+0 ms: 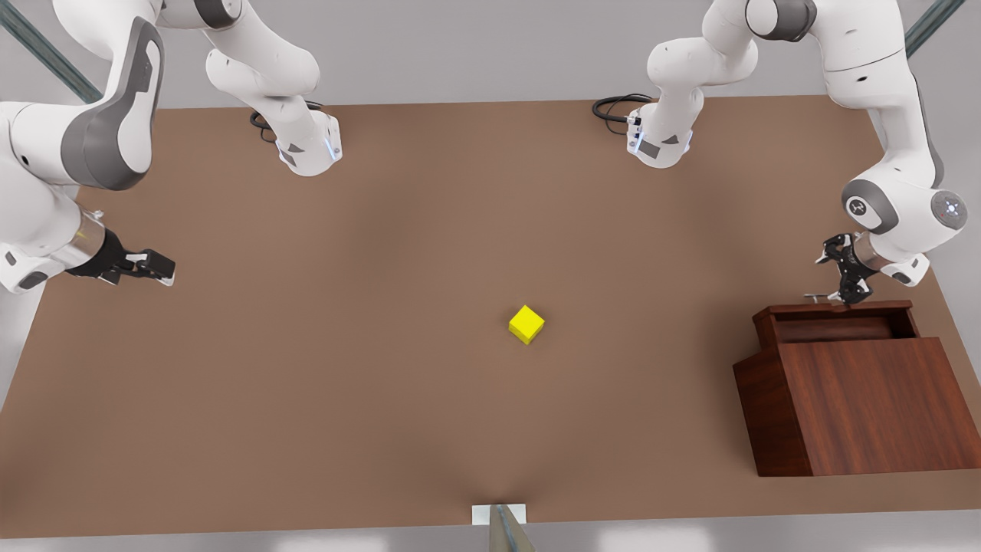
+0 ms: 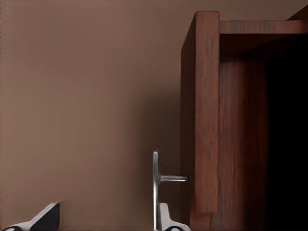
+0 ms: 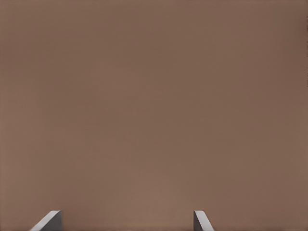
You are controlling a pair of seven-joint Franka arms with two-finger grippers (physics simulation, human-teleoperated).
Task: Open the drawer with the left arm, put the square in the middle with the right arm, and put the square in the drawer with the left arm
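The yellow square (image 1: pixel 526 323) rests on the bare brown tabletop near the middle, free of both grippers. The drawer (image 1: pixel 835 322) stands pulled out of the dark wooden box (image 1: pixel 874 406) at the front view's right, its inside showing nothing in it. My left gripper (image 1: pixel 843 277) hovers at the drawer's silver handle (image 1: pixel 818 296). In the left wrist view the left gripper (image 2: pixel 108 219) is open, and the handle (image 2: pixel 155 187) lies just inside one finger (image 2: pixel 166 219), in front of the drawer's front panel (image 2: pixel 207 120). My right gripper (image 1: pixel 157 268) waits open at the front view's left, far from the square.
Both arm bases (image 1: pixel 310 146) (image 1: pixel 659 138) stand along the table's far edge. A metal post (image 1: pixel 506 529) rises at the near edge. Under the right gripper (image 3: pixel 125 221) is plain tabletop.
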